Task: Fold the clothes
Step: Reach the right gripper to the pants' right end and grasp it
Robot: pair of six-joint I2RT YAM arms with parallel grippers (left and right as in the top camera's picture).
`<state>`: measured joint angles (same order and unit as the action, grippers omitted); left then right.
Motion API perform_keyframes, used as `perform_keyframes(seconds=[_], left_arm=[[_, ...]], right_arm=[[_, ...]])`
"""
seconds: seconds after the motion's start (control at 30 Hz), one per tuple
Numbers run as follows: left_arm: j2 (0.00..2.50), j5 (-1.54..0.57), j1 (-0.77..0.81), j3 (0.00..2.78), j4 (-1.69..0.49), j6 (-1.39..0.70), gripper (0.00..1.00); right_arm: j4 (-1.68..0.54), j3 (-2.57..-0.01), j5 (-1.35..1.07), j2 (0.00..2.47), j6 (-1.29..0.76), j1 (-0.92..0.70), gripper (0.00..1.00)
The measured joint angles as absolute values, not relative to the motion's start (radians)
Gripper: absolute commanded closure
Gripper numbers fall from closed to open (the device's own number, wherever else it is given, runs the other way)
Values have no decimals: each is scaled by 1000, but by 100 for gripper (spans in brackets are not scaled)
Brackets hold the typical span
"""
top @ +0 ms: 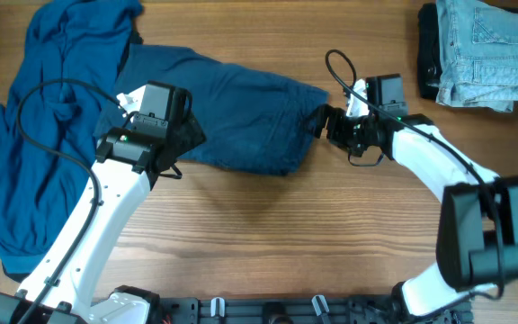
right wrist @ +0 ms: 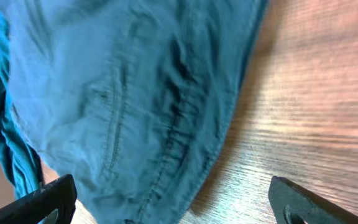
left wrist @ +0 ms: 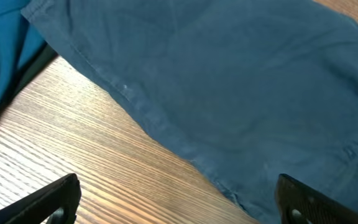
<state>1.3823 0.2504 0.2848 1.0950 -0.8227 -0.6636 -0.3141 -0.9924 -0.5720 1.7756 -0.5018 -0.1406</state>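
Dark blue shorts lie spread flat on the wooden table's middle. They fill the top of the left wrist view and the left of the right wrist view. My left gripper is open and empty over the shorts' near left hem. My right gripper is open and empty at the shorts' right waistband edge. A blue shirt lies crumpled at the left, partly under the shorts.
A folded light denim garment sits on a dark one at the back right corner. Bare wood runs along the front between the arms. The shirt's edge shows in the left wrist view.
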Motion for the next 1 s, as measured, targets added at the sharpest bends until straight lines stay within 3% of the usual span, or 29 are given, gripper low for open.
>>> perform_keyframes(seconds=[0.53, 0.67, 0.8, 1.0], left_arm=[[1382, 218, 285, 1095, -826, -664, 0], [1382, 207, 285, 1095, -830, -664, 0], [1382, 202, 285, 1095, -830, -664, 0], [1382, 196, 285, 1095, -830, -664, 0]], right_arm=[[-210, -1015, -671, 1899, -640, -241, 1], [-176, -1019, -693, 1928, -657, -241, 41], [-176, -1019, -688, 1961, -661, -237, 92], [-197, -1017, -685, 1971, -661, -170, 96]])
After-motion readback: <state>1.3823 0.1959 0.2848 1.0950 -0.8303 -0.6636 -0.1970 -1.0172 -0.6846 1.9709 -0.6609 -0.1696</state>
